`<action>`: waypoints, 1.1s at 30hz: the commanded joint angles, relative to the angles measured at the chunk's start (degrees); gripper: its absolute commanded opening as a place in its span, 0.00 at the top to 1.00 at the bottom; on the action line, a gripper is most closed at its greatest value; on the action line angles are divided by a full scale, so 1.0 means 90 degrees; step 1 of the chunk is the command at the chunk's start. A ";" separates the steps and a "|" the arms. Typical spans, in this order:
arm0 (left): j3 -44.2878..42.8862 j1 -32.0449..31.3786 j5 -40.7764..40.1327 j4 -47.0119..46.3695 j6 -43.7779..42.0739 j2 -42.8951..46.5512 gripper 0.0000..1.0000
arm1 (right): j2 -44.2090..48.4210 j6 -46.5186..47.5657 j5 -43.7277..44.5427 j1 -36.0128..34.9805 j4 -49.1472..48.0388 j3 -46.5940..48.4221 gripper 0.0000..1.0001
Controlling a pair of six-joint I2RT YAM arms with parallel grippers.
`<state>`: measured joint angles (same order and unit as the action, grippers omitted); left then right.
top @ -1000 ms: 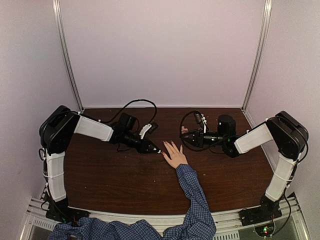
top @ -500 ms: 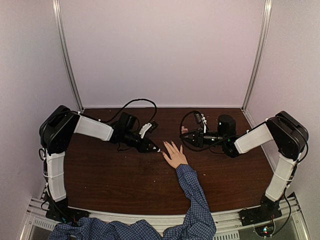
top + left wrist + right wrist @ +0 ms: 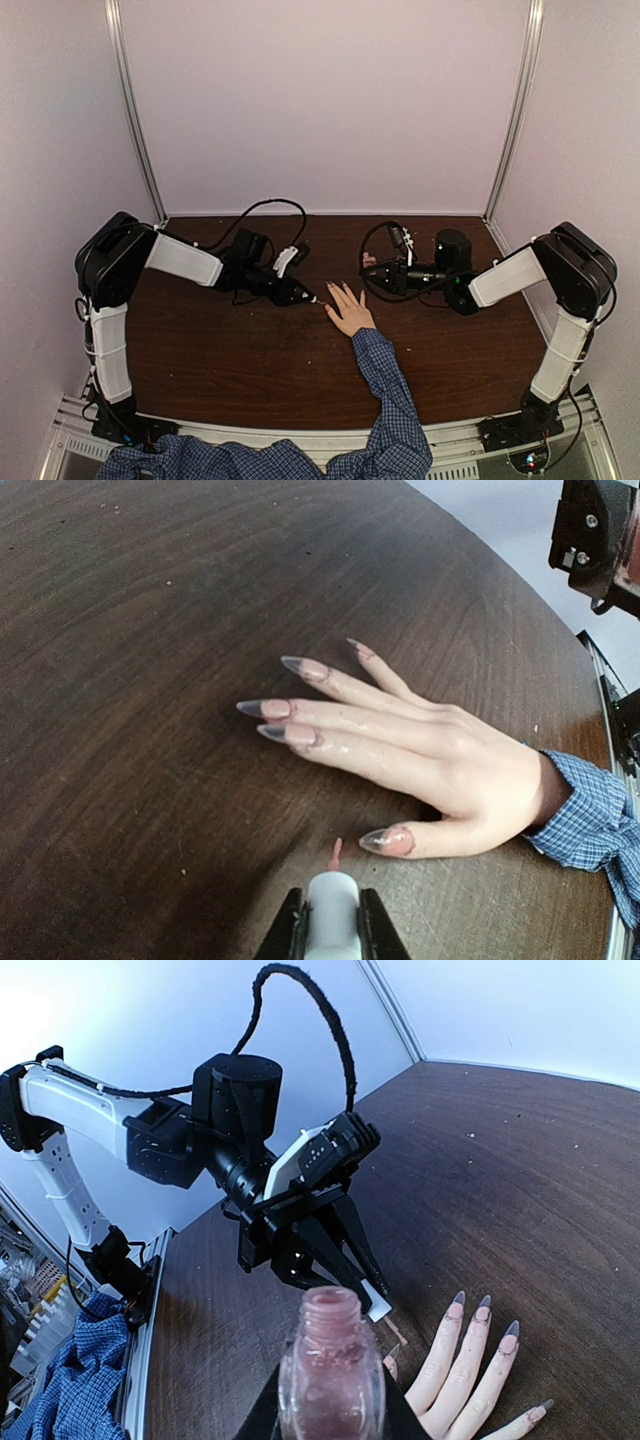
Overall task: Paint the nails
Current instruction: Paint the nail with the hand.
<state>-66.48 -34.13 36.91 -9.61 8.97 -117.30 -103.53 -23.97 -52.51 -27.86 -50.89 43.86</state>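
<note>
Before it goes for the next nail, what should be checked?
1. Brush gripped by left hand: ok, jaws shut on its white cap.
2. Bottle open and upright in right hand: ok.
3. Person's hand flat on table, fingers spread: ok.
4. Brush tip off the skin: ok, just short of the thumbnail.
5. Enough polish on brush: cannot tell.
6. Nails fully covered: not ok, tips look grey.

- Table: dark brown wood-grain top with scattered pale specks.
- Human hand: lies palm down near the table's middle, fingers spread, long pointed nails aimed away from the near edge.
- Blue checked sleeve: rests on the wood and runs to the near edge.
</note>
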 commanded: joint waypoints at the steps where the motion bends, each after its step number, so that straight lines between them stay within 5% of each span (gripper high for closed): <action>1: 0.0525 0.0053 -0.0236 -0.0837 -0.0002 0.0616 1.00 | -0.0070 -0.0028 -0.0067 0.0048 -0.0307 0.0098 1.00; 8: 0.0546 -0.0190 -0.0510 0.0412 -0.0858 0.1596 1.00 | -0.0051 -0.0042 -0.0083 0.0048 -0.0370 0.0069 1.00; 17: -0.0267 -0.0375 -0.0841 0.2230 -0.1609 0.1469 1.00 | -0.0068 -0.0094 -0.0088 0.0068 -0.0500 0.0031 1.00; 33: -0.1115 -0.0792 -0.1086 0.2871 -0.1959 0.0597 1.00 | -0.0187 -0.0440 -0.0149 0.0195 -0.0966 -0.0039 1.00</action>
<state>-73.80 -41.30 27.59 16.05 -7.62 -110.72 -104.60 -26.52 -52.82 -26.72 -55.72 43.83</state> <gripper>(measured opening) 0.150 0.212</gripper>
